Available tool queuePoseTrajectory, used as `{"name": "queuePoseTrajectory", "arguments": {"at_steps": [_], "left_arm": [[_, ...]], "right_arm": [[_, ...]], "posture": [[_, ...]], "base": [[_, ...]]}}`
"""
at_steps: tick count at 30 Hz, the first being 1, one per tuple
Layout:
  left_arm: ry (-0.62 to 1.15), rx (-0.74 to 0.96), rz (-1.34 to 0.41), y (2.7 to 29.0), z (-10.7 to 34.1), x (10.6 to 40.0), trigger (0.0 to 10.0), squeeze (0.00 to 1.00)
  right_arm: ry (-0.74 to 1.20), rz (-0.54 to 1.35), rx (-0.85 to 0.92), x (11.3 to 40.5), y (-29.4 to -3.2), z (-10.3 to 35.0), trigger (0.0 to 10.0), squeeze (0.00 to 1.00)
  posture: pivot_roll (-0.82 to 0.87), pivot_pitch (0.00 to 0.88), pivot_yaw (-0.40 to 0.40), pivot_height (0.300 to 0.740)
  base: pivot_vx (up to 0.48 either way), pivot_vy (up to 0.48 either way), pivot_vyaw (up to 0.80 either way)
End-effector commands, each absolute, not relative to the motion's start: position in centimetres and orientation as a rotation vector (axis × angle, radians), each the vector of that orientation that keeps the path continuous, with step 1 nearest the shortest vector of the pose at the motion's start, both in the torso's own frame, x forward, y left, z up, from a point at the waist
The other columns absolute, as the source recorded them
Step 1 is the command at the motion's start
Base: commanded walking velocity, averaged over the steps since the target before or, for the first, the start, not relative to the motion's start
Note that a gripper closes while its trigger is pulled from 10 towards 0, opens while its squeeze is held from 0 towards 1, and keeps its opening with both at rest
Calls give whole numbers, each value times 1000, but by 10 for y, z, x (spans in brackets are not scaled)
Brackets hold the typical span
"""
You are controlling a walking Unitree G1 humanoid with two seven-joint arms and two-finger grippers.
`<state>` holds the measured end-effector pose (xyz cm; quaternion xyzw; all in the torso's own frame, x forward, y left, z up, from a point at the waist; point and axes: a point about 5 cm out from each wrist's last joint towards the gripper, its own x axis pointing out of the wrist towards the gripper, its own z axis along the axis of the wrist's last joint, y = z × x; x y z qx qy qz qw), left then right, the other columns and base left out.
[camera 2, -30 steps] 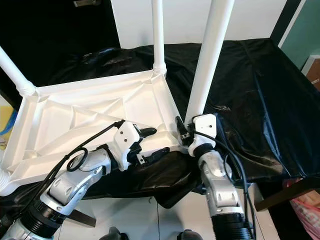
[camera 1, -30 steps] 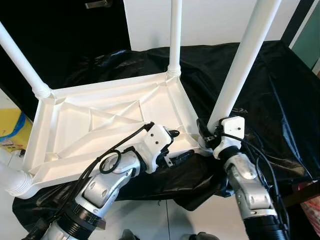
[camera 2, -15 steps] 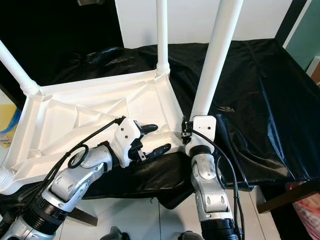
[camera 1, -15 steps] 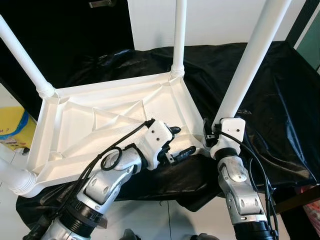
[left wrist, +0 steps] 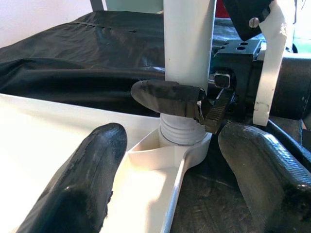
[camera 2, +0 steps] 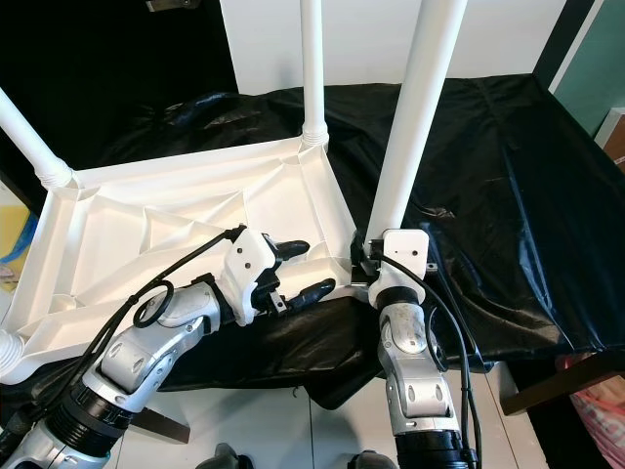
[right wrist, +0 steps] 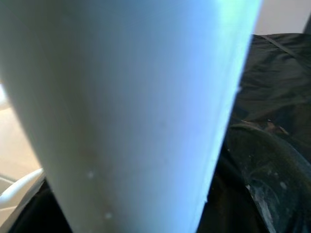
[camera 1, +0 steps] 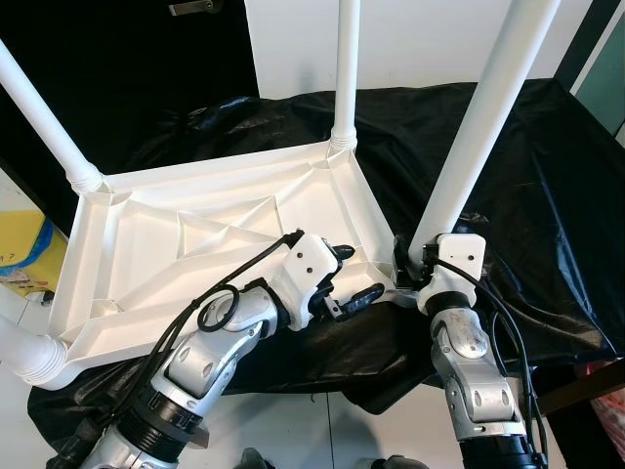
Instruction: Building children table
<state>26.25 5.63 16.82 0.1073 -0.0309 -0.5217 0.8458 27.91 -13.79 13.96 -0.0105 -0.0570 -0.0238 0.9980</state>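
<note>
Upside down on the black-draped worktop [camera 1: 547, 176], the white plastic table [camera 1: 195, 244] looks light, stiff and slick. Right gripper [left wrist: 204, 104] clenches the near leg [camera 1: 469, 147] low by its threaded socket, the best hold; left gripper [camera 1: 350, 274] hovers released beside the corner.

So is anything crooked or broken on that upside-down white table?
Nothing looks broken. The leg the right gripper holds leans outward, while the far leg stands straight. Its threaded base sits in the corner socket.
</note>
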Motion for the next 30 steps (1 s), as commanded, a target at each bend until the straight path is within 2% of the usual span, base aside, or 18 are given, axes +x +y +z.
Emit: {"name": "queuePoseTrajectory", "arguments": {"at_steps": [1,5,6,16,30], "left_arm": [[-51,235,-1176,57,166,259,10000,0],[-52,234,-1174,57,166,259,10000,0],[-52,236,-1174,57,165,259,10000,0],[-50,244,-1177,60,167,260,10000,0],[-39,244,-1183,60,167,258,10000,0]], "right_arm": [[-118,-34,-10,279,-141,141,10000,1000],[-132,66,-8,280,-146,143,10000,1000],[-134,127,0,281,-149,144,10000,0],[-145,480,-56,289,-157,151,10000,0],[-92,710,-126,301,-160,149,10000,0]], "posture": [[-64,60,10,740],[-66,57,13,740],[-65,57,14,740],[-57,66,31,740],[-45,85,36,740]], "base": [[0,0,0],[0,0,0],[0,0,0],[0,0,0],[0,0,0]]}}
